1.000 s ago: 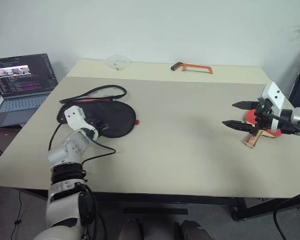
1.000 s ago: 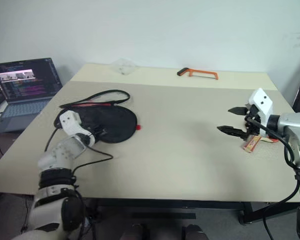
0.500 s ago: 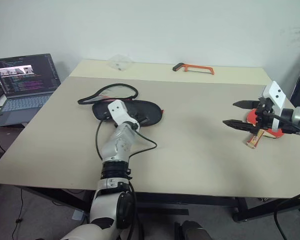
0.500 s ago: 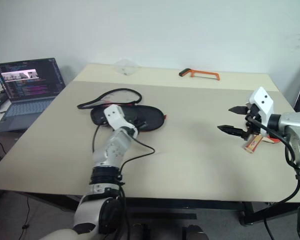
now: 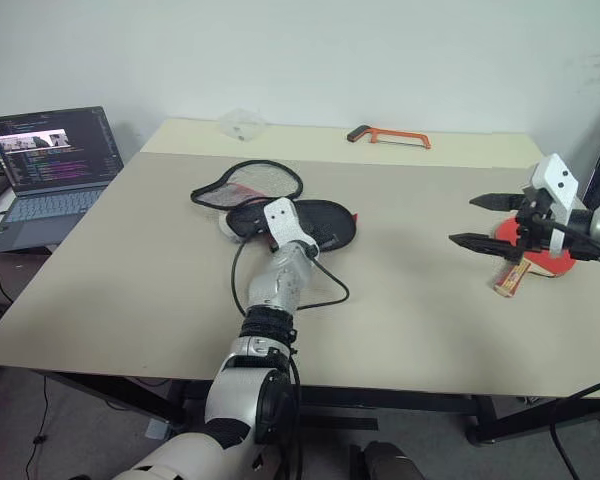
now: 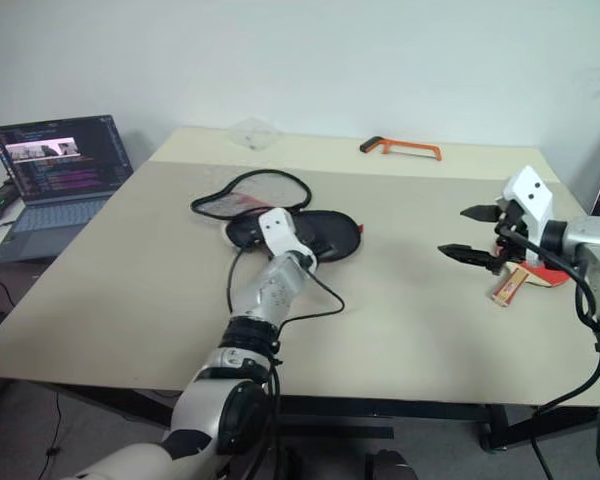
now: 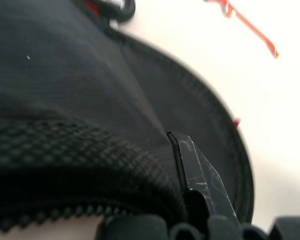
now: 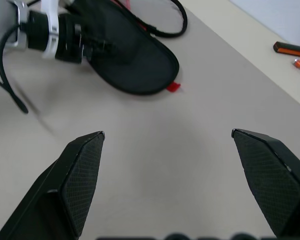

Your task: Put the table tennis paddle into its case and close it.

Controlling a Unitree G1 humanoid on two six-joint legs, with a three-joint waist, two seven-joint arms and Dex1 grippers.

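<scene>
The left end effector [image 5: 315,243] was pinched tight on the edge of the soft black paddle-shaped zip case [image 5: 320,220], its fingers lost against the dark fabric. In the left wrist view the case's [image 7: 90,100] plain black cloth met a band of black mesh and a line of zip teeth, and a small red tab showed at its far rim. The case lay flat near the middle of the beige worktop [image 5: 400,300], its long axis running across, left to right. Its black-edged see-through flap lay open behind it toward the far left.

The right end effector [image 5: 485,220] hung above the worktop with its two black fingers spread wide and holding nothing, pointing toward the case. Just behind it lay the red-faced table tennis paddle [image 5: 530,262], partly hidden by the wrist, its pale wooden handle [image 5: 507,280] pointing toward the near edge.

An orange-framed hacksaw [image 5: 390,136] and a clear crumpled plastic piece [image 5: 238,124] lay along the far edge. An open grey laptop [image 5: 42,170] stood off the left side
</scene>
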